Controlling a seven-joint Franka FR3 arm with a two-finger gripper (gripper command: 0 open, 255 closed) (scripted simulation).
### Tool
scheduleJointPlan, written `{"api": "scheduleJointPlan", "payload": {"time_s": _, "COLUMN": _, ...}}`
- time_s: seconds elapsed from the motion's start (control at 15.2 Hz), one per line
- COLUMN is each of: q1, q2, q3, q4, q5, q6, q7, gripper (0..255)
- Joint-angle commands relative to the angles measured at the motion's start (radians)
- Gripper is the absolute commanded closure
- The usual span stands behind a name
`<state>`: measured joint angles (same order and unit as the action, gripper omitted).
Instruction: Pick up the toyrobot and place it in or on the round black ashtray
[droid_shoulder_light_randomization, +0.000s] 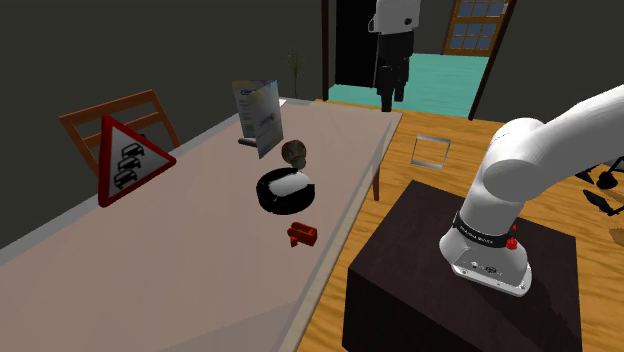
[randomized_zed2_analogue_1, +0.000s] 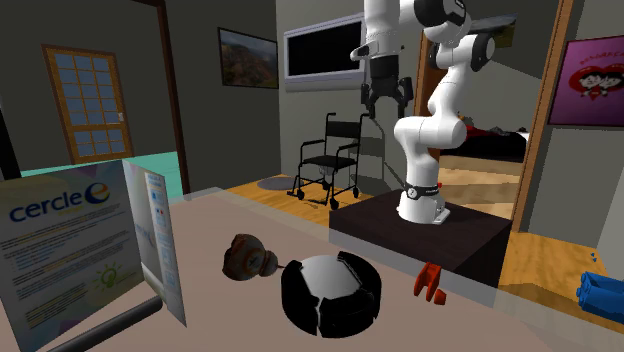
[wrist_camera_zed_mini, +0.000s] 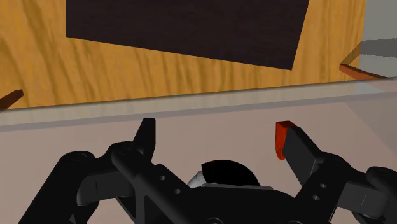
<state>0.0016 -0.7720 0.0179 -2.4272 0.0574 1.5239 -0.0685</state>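
The toy robot is a small red figure lying on the pale table near its edge toward the stand; it also appears as the red toy robot. A little farther in sits the round black ashtray, whose inside looks glossy white on the ashtray. My gripper hangs high above the table, open and holding nothing, its fingers apart on the gripper. In the wrist view the gripper looks down on the ashtray, and the toy robot peeks out beside one fingertip.
A brown round object lies just beyond the ashtray. A brochure stand and a red warning triangle also stand on the table. A wooden chair is behind it, and a wheelchair is on the floor.
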Motion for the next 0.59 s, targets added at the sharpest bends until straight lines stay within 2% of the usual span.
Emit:
{"api": "scheduleJointPlan", "payload": {"time_s": 0.0, "q1": 0.0, "q2": 0.0, "q3": 0.0, "q4": 0.0, "q5": 0.0, "q6": 0.0, "q7": 0.0, "gripper": 0}}
{"api": "scheduleJointPlan", "payload": {"time_s": 0.53, "q1": -0.028, "q2": 0.234, "q3": 0.071, "q4": -0.02, "q5": 0.021, "q6": 0.287, "q7": 0.145, "gripper": 0}}
